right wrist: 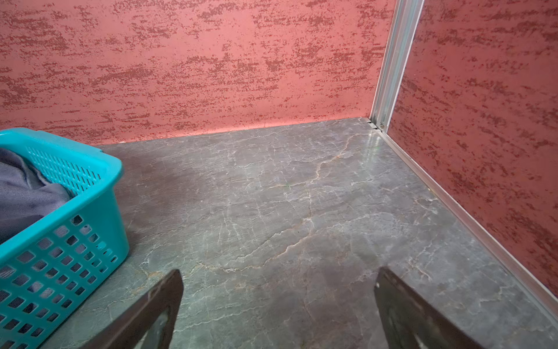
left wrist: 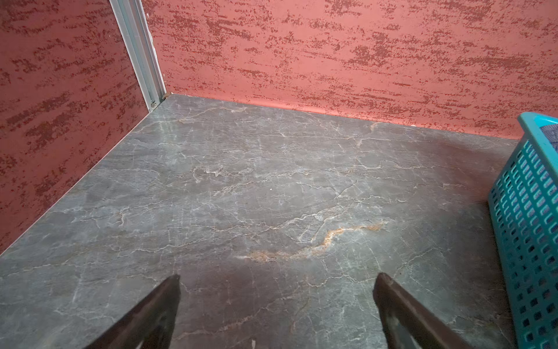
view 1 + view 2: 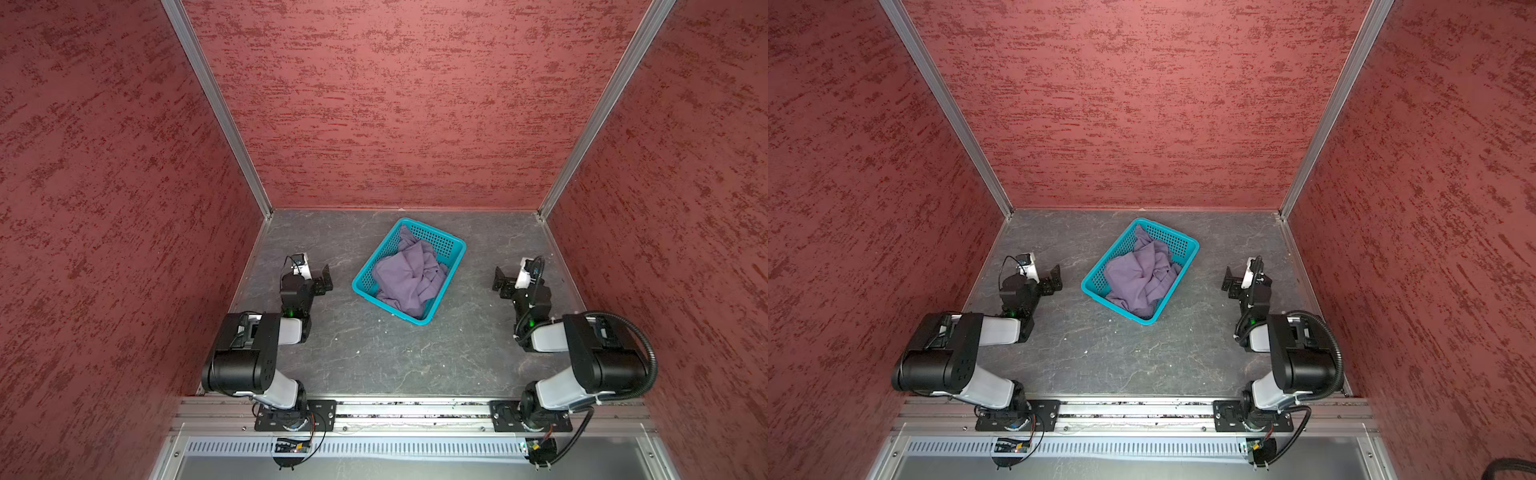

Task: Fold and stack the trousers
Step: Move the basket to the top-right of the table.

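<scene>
The dusty-purple trousers (image 3: 405, 278) (image 3: 1140, 276) lie crumpled in a teal perforated basket (image 3: 446, 240) (image 3: 1181, 239) at the middle of the grey marbled table in both top views. My left gripper (image 3: 326, 278) (image 3: 1055, 279) hovers left of the basket, open and empty. Right of the basket, my right gripper (image 3: 498, 280) (image 3: 1228, 282) is open too, with nothing in it. In the left wrist view the gripper (image 2: 277, 276) frames bare table, the basket (image 2: 531, 229) at the edge. The right wrist view shows its gripper (image 1: 279, 272) over bare table, with the basket (image 1: 90, 229) and trousers (image 1: 24, 196) beside it.
Red textured walls (image 3: 395, 104) close the table on three sides, with aluminium posts (image 3: 216, 108) in the back corners. A metal rail (image 3: 415, 409) carrying both arm bases runs along the front edge. Bare table (image 3: 395, 357) lies in front of the basket.
</scene>
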`<state>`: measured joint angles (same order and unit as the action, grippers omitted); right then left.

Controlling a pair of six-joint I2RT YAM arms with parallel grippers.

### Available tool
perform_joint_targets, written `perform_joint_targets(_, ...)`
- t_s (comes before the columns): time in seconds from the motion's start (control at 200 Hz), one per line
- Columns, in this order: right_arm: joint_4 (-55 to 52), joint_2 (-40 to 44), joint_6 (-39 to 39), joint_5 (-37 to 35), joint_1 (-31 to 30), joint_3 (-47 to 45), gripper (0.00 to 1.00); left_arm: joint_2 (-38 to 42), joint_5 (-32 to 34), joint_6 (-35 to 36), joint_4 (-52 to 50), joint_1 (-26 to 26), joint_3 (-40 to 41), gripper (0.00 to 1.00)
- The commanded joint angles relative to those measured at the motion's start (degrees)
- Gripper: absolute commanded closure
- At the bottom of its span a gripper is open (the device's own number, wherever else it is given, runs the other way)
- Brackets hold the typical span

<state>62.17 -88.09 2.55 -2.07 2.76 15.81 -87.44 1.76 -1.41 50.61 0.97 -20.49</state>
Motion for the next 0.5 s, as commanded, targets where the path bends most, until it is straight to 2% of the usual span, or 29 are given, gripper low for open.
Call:
perform_joint_targets(0.0,2.52,-0.38,-1.23,0.92,0.40,0.88,0.01,-0.45,-0.18,1.00,1.25,0.33,-0.95,0.00)
perform_joint_targets(0.496,2.25,-0.48,-0.88,0.13,0.46,1.02,0.01,-0.49,-1.56,0.54,1.18,0.97,-0.87,0.01)
